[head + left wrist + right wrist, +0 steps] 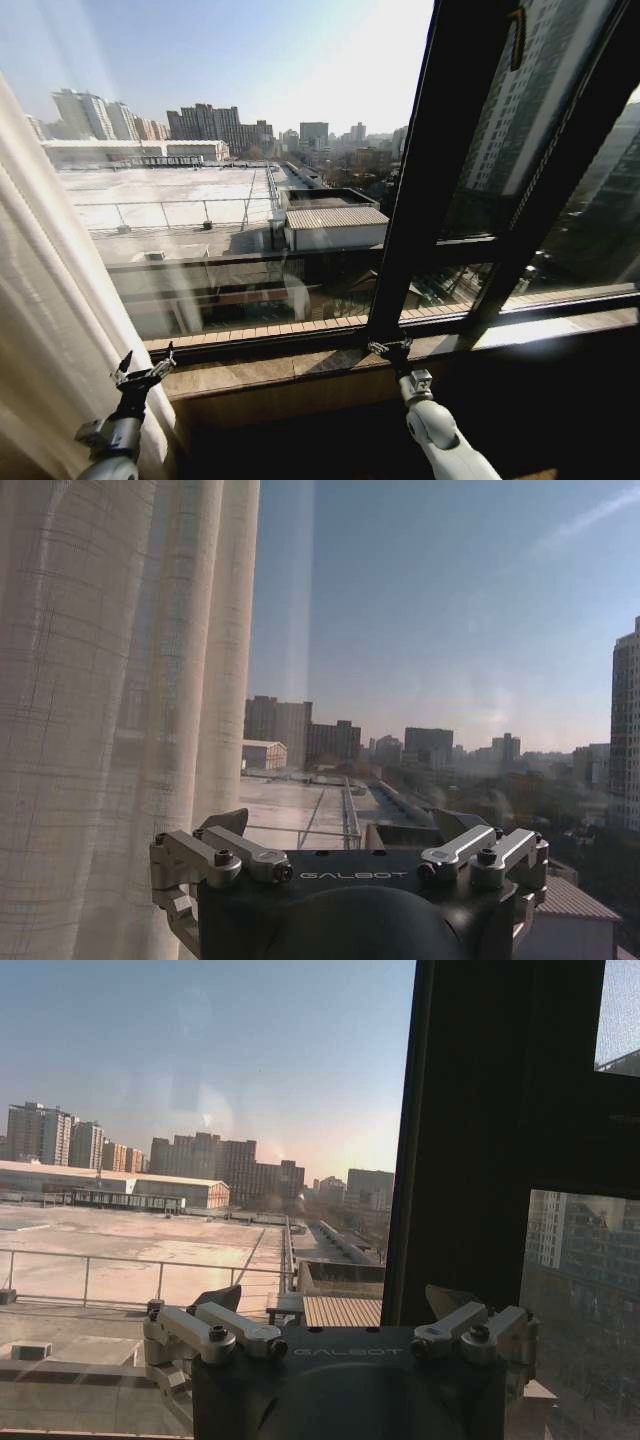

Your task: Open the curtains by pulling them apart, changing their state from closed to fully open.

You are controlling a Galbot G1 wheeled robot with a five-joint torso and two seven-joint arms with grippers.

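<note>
One sheer cream curtain (45,300) panel hangs bunched in pleats at the far left of the window; its loosely woven folds (120,720) stand close beside my left gripper. My left gripper (142,366) is open just right of that panel's edge, at sill height, holding nothing. In its wrist view the left gripper (342,825) points at bare glass with the fabric off to one side. My right gripper (391,348) is open at the sill in front of the dark window post, nothing between its fingers (222,1298).
A wide pane of window glass (250,150) shows rooftops and towers outside. A dark slanted window post (445,170) and crossbar (560,300) stand to the right. A stone sill (300,362) runs below the glass, above a dark wall.
</note>
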